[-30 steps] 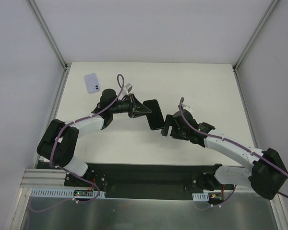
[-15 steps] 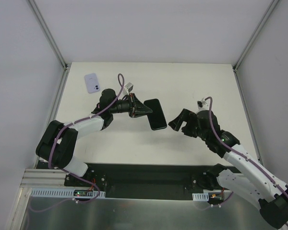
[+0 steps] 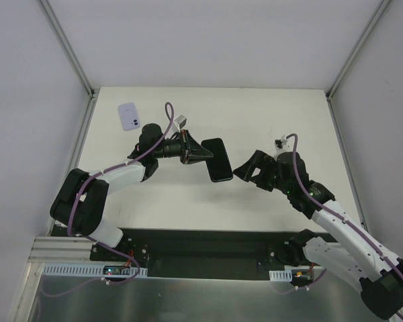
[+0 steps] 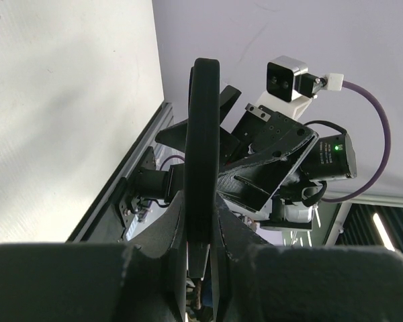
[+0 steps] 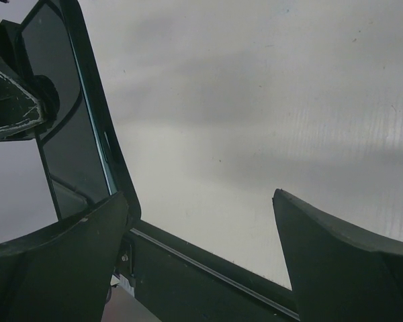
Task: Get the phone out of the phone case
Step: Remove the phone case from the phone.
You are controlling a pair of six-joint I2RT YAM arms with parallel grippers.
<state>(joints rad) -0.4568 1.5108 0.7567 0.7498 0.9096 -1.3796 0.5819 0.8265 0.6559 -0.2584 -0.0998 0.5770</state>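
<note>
A black phone (image 3: 219, 161) with a dark rim around its glass screen is held above the white table (image 3: 282, 114) near the middle. My left gripper (image 3: 203, 155) is shut on its left end; in the left wrist view the phone (image 4: 203, 134) stands edge-on between the pads of the gripper (image 4: 201, 248). My right gripper (image 3: 247, 172) is open and empty, just right of the phone and apart from it. In the right wrist view the phone (image 5: 67, 121) is at the left, beside the left fingertip of the open gripper (image 5: 200, 196).
A small lilac phone-shaped item (image 3: 128, 116) with a camera cut-out lies flat at the table's far left. A black base plate (image 3: 201, 245) runs along the near edge. White walls enclose the table on three sides.
My right gripper has drawn back to the right, away from the phone's lower end, and now stands open beside it. The left gripper still holds the phone in the same place.
</note>
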